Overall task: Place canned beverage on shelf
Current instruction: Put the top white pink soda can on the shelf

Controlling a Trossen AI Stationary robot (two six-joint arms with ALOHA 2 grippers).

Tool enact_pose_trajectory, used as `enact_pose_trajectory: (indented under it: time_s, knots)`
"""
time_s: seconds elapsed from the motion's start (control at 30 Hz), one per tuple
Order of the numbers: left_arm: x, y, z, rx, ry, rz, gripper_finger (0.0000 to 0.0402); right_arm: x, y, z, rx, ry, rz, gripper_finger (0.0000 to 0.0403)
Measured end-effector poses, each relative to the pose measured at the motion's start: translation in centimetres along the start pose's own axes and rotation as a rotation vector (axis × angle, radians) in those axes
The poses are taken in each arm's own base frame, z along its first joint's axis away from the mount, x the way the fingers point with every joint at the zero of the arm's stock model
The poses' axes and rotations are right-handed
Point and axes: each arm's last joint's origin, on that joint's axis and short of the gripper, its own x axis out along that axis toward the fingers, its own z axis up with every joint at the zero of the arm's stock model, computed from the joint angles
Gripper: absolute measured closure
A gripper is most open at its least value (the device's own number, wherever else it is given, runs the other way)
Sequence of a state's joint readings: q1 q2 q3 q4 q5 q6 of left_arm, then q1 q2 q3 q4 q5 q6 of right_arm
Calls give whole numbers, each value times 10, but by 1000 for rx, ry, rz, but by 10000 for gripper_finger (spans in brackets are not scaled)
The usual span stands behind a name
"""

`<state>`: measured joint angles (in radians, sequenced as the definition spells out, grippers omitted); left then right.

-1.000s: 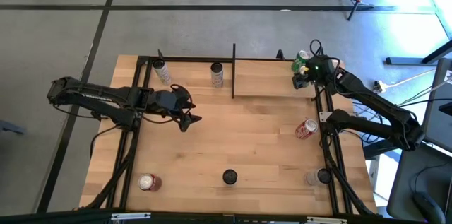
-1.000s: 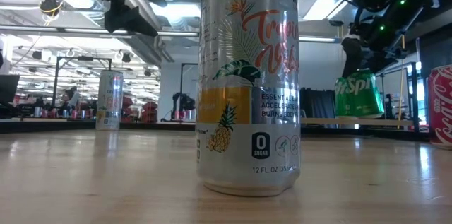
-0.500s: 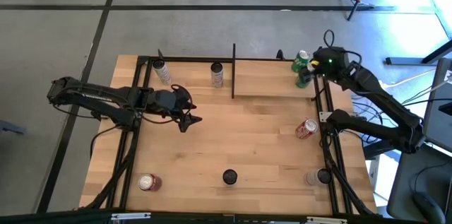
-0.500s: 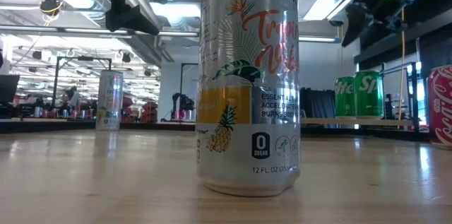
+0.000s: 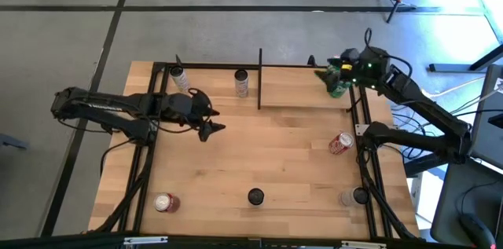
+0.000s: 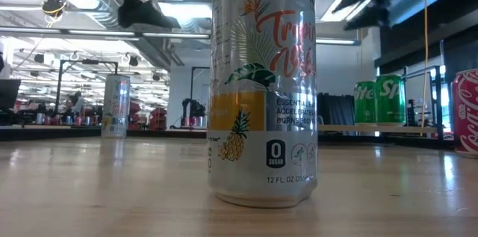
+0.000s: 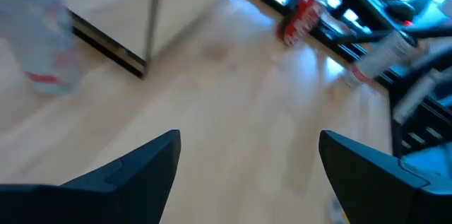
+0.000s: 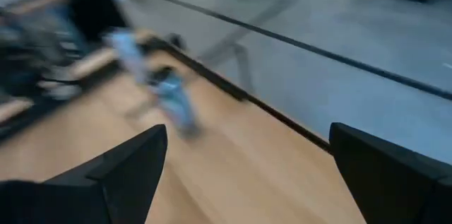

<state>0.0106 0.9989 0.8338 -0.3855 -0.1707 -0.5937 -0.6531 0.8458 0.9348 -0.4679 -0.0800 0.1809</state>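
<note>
A glossy metal can with a printed label is seen at frame centre. The table is made of pale, smooth, lightly grained wood.

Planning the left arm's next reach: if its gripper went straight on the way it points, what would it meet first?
Judging by its wrist view, the open left gripper would probably meet bare tabletop first, with the red can off to the upper right; depth is unclear.

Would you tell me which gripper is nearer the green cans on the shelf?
The right gripper, open, hovers just above the green cans at the shelf's right end. The left gripper, also open, is across the table, past the shelf's left end.
</note>
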Motion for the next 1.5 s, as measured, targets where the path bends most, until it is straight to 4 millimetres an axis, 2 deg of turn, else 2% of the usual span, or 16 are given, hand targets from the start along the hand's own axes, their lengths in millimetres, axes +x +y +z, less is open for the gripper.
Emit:
enact_pose_trajectory:
  time_s: [0.13,0.37,0.5,0.63,0.83,0.97,1.07,1.17,1.3,1.5]
  knots:
    - [-8,3,25,31,-99,49,69,22,24,11,-80,-109,136,24]
    - [-23,15,56,63,-206,197,69,52,54,12,-94,-174,215,24]
    - [-17,27,60,104,-195,272,69,64,68,2,-63,-122,247,24]
    - [-3,46,68,154,-128,241,69,70,76,-4,-69,-86,264,24]
    - [29,85,80,205,-68,254,69,78,75,-7,-58,-76,213,24]
    - [51,114,84,186,-5,150,69,80,74,-7,-38,-90,149,24]
    - [58,133,97,152,9,75,69,88,71,-3,33,-141,89,24]
    - [61,143,110,231,-27,80,69,89,67,0,45,-165,92,24]
    - [80,152,108,293,-5,63,69,94,63,-3,4,-136,76,24]
    - [90,155,107,317,-8,126,69,100,58,-6,-102,-95,103,24]
